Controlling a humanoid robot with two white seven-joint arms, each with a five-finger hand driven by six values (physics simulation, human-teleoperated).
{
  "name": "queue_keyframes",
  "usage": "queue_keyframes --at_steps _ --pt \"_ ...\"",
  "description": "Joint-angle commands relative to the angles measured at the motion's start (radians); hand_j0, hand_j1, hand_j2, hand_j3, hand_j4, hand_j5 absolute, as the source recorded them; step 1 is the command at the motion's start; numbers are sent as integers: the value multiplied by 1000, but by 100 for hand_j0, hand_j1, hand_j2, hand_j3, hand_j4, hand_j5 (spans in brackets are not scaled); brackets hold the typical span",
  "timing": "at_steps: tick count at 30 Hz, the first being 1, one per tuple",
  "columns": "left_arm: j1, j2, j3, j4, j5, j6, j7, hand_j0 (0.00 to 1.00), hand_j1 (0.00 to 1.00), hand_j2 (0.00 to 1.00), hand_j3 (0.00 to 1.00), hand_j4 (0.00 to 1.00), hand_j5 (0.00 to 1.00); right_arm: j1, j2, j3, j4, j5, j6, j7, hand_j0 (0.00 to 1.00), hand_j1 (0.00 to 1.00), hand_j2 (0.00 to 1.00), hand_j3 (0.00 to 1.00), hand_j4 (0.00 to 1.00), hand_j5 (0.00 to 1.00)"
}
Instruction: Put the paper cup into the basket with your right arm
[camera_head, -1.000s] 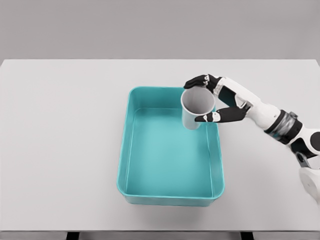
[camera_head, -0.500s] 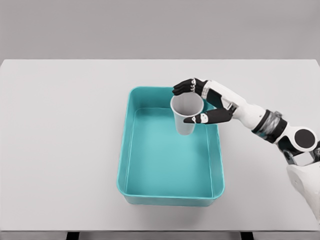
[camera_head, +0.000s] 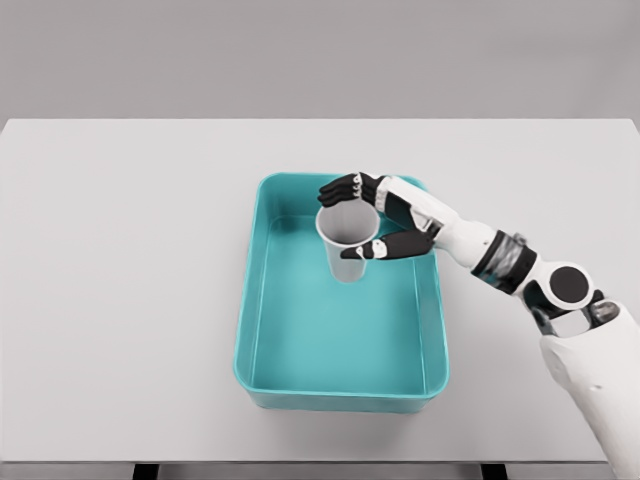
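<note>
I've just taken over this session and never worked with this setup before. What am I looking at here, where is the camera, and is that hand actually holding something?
This is a simulator's render seen from a camera on a humanoid robot's head, looking down at a white table. The white arm entering from the right ends in the right hand, which has five dark fingers. They are curled around a white paper cup, upright with its mouth open. The cup is over the far part of a teal basket, a shallow rectangular tub. Whether it touches the basket's floor cannot be told. The left arm is out of view.

Sim lab — bare white table (camera_head: 120, 300).
</note>
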Motion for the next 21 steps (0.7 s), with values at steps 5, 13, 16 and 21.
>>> queue_keyframes --at_steps 5,13,16,21 --pt "0 0 0 0 0 -1 0 100 100 100 100 100 100 3 27 13 37 22 -8 0 72 72 72 72 72 72" --pt "0 0 0 0 0 -1 0 100 100 100 100 100 100 3 38 21 54 40 -8 0 72 72 72 72 72 72" --pt "0 0 0 0 0 -1 0 100 100 100 100 100 100 3 36 21 52 40 -8 0 72 72 72 72 72 72" --pt "0 0 -2 0 0 -1 0 100 100 100 100 100 100 9 36 21 49 40 -9 0 72 72 72 72 72 72"
